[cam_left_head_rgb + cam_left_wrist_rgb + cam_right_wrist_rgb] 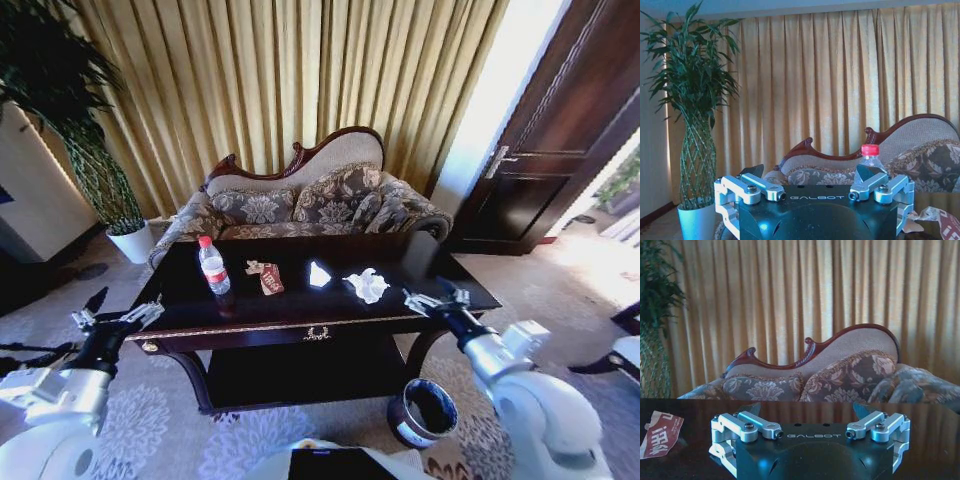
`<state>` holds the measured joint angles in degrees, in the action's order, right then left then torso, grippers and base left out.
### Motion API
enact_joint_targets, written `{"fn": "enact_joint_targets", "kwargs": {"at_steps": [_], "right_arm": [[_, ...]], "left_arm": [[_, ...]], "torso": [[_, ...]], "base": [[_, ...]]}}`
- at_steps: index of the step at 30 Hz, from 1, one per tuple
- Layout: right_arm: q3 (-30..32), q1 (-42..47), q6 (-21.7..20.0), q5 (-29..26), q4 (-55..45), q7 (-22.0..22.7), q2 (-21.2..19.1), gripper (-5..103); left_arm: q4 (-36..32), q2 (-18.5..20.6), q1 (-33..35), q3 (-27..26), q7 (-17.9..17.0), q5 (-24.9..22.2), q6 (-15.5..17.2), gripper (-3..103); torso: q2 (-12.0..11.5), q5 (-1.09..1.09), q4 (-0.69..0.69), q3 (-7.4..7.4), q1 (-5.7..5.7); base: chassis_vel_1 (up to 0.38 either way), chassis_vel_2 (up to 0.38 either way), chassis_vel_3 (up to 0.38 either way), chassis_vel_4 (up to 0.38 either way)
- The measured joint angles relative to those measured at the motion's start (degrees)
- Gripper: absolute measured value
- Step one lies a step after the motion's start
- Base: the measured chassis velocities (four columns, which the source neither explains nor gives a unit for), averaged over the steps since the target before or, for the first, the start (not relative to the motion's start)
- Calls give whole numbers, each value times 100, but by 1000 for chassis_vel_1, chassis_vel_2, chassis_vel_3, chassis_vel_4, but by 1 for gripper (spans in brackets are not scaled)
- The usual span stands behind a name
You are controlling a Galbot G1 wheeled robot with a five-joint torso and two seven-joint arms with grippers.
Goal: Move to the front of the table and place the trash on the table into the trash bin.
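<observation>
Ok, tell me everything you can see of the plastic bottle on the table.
The clear plastic bottle with a red cap and red-white label stands upright on the left part of the dark glossy wooden table, capped, apart from the reddish-brown wrapper to its right. Nothing grips it. In the left wrist view its cap shows beyond the open left gripper.

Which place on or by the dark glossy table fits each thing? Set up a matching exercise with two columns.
Things:
1. clear plastic bottle with red cap
2. white crumpled paper scrap
3. small round dark trash bin
4. reddish-brown crumpled wrapper

Places:
A. floor by the table's right front leg
B. tabletop, farthest left
C. tabletop, farthest right
D. tabletop, right next to the bottle

Pairs: 1-B, 2-C, 3-A, 4-D
</observation>
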<state>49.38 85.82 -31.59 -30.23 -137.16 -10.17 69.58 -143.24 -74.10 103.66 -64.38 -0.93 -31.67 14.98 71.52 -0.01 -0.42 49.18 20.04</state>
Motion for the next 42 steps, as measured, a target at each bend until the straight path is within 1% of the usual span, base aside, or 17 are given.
{"fn": "enact_joint_targets", "kwargs": {"at_steps": [1,5,6,8,9,13,17,21,25,27,30,32,36,42], "right_arm": [[0,0,0,0,0,0,0,100],[-256,-426,-107,-86,456,-1,-486,100],[-256,-426,-107,-86,456,-1,-486,100],[-454,-628,-113,-117,831,-1,-687,100],[-454,-628,-113,-117,831,-1,-687,100],[-914,-1089,-172,-150,1436,19,-961,100],[-1123,-1291,-188,-134,1642,47,-1013,100],[-1463,-1646,-296,-88,1990,226,-1055,100],[-1587,-1772,-366,-118,2111,319,-1065,100],[-1775,-1880,-389,-153,2257,428,-1105,100],[-1840,-1915,-392,-175,2298,451,-1123,100],[-2011,-2002,-421,-242,2379,483,-1168,100],[-2163,-2102,-429,-261,2477,506,-1186,100],[-2300,-2169,-430,-251,2602,557,-1165,100]], "left_arm": [[0,0,0,0,0,0,0,100],[0,-41,-45,-21,-9,20,34,100],[0,-41,-45,-21,-9,20,34,100],[0,-79,-32,11,-10,58,67,100],[0,-79,-32,11,-10,58,67,100],[0,-150,3,88,-14,177,134,100],[0,-173,-20,114,-23,187,197,100],[0,-195,-61,135,-37,199,303,100],[0,-217,-60,123,-39,218,308,100],[0,-254,-42,96,-39,238,308,100],[0,-271,-28,91,-40,248,309,100],[0,-290,-7,94,-40,266,309,100],[0,-275,-15,97,-40,270,309,100],[0,-270,-22,119,-38,270,309,100]], "torso": [[0,0,0,0,0],[0,0,0,0,-1],[0,0,0,0,-1],[0,1,-2,0,0],[0,1,-2,0,0],[0,0,-1,0,0],[0,0,1,0,0],[0,0,-1,0,0],[0,-1,-1,0,0],[0,0,-1,0,0],[0,0,-1,0,0],[0,-1,0,0,0],[0,-1,-1,0,-1],[0,0,-1,0,-1]], "base": [[0,0,0,0],[0,0,0,0],[0,0,0,0],[0,0,0,0],[0,0,0,0],[0,0,0,0],[0,0,0,0],[0,0,0,0],[0,0,0,0],[0,0,0,0],[0,0,0,0],[0,0,0,0],[0,0,0,0],[0,0,0,0]]}}
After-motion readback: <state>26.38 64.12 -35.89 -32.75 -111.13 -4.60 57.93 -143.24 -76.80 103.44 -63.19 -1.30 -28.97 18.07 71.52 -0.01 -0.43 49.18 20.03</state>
